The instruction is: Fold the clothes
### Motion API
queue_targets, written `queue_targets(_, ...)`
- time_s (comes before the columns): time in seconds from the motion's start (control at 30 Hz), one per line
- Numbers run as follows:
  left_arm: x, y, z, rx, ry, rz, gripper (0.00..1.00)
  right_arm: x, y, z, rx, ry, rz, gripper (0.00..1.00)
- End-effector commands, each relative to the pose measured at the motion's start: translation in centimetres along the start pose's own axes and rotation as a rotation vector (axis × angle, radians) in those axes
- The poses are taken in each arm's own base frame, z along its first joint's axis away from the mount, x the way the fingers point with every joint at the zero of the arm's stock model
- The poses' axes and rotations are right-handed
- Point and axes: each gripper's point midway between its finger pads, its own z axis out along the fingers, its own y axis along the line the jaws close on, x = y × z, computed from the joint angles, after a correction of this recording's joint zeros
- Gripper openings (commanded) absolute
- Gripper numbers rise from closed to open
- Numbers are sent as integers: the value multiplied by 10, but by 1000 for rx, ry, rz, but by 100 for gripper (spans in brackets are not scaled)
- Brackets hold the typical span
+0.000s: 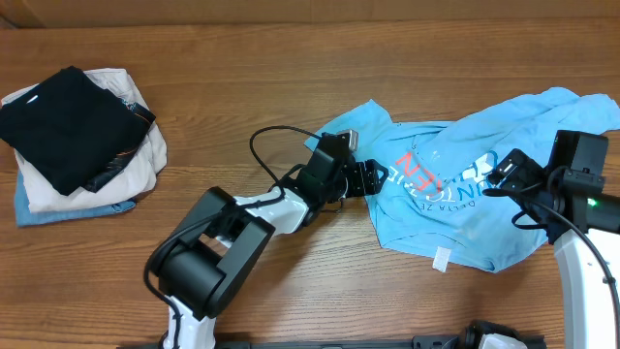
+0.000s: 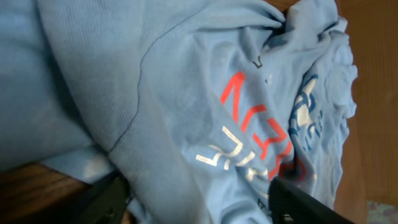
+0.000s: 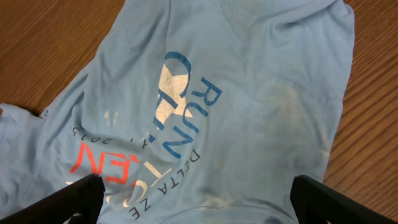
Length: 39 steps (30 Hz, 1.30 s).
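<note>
The clothes, a light-blue T-shirt (image 1: 465,208) with orange-red and white lettering, lie crumpled on the right half of the wooden table. My left gripper (image 1: 373,177) is down at the shirt's left edge. In the left wrist view its dark fingers (image 2: 106,202) stand apart, with a thick fold of the shirt (image 2: 186,112) bunched between them. My right gripper (image 1: 499,174) hovers over the shirt's right part. It is open, fingers (image 3: 336,199) wide on either side of the printed chest (image 3: 186,106), with nothing held.
At the far left stands a stack of folded garments: a black one (image 1: 63,126) on top, a cream one (image 1: 140,160) under it, and a blue layer (image 1: 58,211) at the bottom. A white label (image 1: 441,258) sticks out at the shirt's near hem.
</note>
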Motion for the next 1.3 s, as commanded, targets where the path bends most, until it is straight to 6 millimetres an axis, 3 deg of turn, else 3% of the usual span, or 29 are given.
queue_targets(0.0, 12, 12, 14, -28, 32, -40, 54, -7, 3, -7, -14, -28, 4, 100)
queue_targets(0.07, 10, 14, 14, -35, 23, -35, 19, -7, 3, -7, -15, -28, 4, 100)
queue_targets(0.1, 7, 13, 13, -35, 14, -26, 7, -7, 3, -7, -14, -28, 4, 100)
queue_targets(0.13, 4, 12, 13, -32, 9, -16, 4, -7, 3, -7, -15, -27, 4, 100)
queue_targets(0.27, -15, 10, 5, -24, -21, 21, 4, -7, 3, -7, -14, -27, 4, 100)
queue_targets(0.37, -47, 12, -18, -38, -76, 31, 4, -5, 2, -6, -11, -21, 3, 100)
queue_targets(0.47, -97, 19, -63, -89, -166, 97, 4, -4, 1, -6, -7, -15, 3, 100)
queue_targets(0.67, -220, 41, -178, -244, -431, 153, 4, -5, 2, -6, -11, -21, 3, 100)
queue_targets(0.7, -237, 45, -196, -257, -458, 134, 15, -5, 2, -6, -10, -21, 3, 100)
queue_targets(0.73, -255, 51, -218, -268, -474, 103, 72, -6, 2, -6, -11, -22, 4, 100)
queue_targets(0.77, -260, 55, -227, -277, -470, 85, 100, -6, 2, -6, -11, -22, 4, 100)
queue_targets(0.87, -249, 73, -238, -329, -397, 18, 100, -5, 2, -6, -10, -20, 3, 100)
queue_targets(1.0, -192, 80, -222, -329, -172, -89, 100, -5, 2, -6, -11, -21, 3, 100)
queue_targets(1.27, -68, 34, -171, -331, 228, -180, 100, -5, 2, -6, -11, -21, 3, 100)
